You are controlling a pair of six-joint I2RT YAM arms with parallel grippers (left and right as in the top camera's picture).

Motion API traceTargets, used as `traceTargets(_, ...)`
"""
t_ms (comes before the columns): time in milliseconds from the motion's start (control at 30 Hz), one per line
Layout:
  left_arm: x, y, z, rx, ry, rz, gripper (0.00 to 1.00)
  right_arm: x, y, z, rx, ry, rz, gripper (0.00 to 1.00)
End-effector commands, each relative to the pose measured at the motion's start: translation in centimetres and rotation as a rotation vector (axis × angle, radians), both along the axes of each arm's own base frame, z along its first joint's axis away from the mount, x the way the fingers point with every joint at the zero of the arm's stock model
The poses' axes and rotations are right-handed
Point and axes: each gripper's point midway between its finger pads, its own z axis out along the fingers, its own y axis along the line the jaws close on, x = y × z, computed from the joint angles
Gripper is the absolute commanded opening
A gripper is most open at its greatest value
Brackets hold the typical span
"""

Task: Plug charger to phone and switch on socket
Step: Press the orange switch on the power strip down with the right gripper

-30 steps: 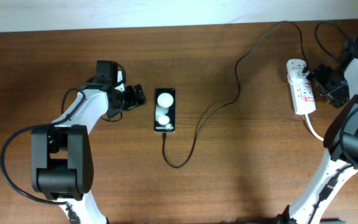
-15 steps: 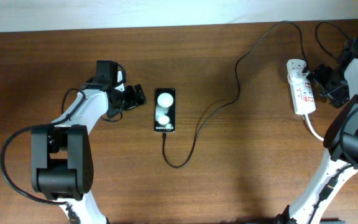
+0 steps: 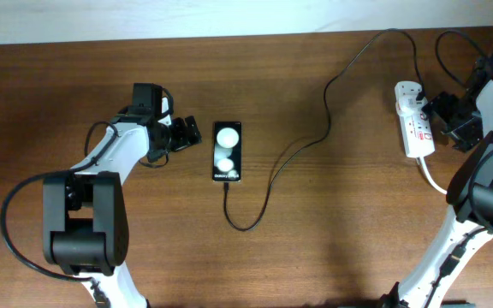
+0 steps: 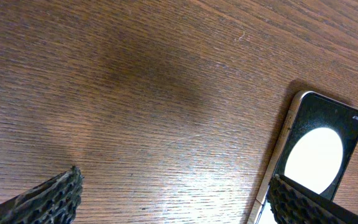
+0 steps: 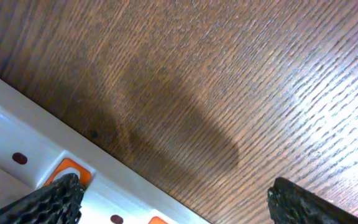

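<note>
The phone [image 3: 227, 151] lies flat at mid-table, its screen showing two white blobs. The thin black charger cable [image 3: 268, 184] meets the phone's near end, loops, and runs back right to the far end of the white socket [image 3: 416, 120]. My left gripper [image 3: 185, 134] is open just left of the phone. In the left wrist view [image 4: 176, 208] the phone [image 4: 319, 146] is beside one fingertip [image 4: 303, 202]. My right gripper [image 3: 445, 114] is open at the socket's right side. In the right wrist view [image 5: 176, 205] one fingertip [image 5: 42, 202] is over the socket [image 5: 17, 140] by an orange-red switch [image 5: 73, 169].
The socket's thick white cord [image 3: 435, 180] trails toward the front right. Thin black arm cables [image 3: 452, 43] hang near the back right corner. Both arm bases stand at the table's front edge. A pale wall edge runs along the back.
The right gripper has shifted very slightly by the socket. The left arm, phone and cable have not moved.
</note>
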Motion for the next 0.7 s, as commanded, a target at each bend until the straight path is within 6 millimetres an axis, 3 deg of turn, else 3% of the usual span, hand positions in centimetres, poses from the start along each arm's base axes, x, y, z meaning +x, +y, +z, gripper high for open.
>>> traceTargets(0,0.5,0.3,0.6,0.003,-0.018,0.003,0.99,-0.8,3.4,-3.8,0.076,0.078,0.087,0.99)
traceTargets(200,0.5,0.3,0.6,0.003,-0.018,0.003,0.99,-0.1,2.9,-3.8,0.049,0.051,0.155,0.98)
traceTargets(367,0.5,0.3,0.6,0.003,-0.018,0.003,0.99,0.6,1.0,-3.6,-0.052,0.042,0.146,0.99)
traceTargets(467,0.5,0.3,0.6,0.003,-0.018,0.003,0.99,1.3,2.3,-3.6,0.019,-0.006,0.158,0.99)
traceTargets(667,0.5,0.3,0.6,0.003,-0.018,0.003,0.99,-0.4,3.2,-3.8,0.062,0.062,0.158,0.99)
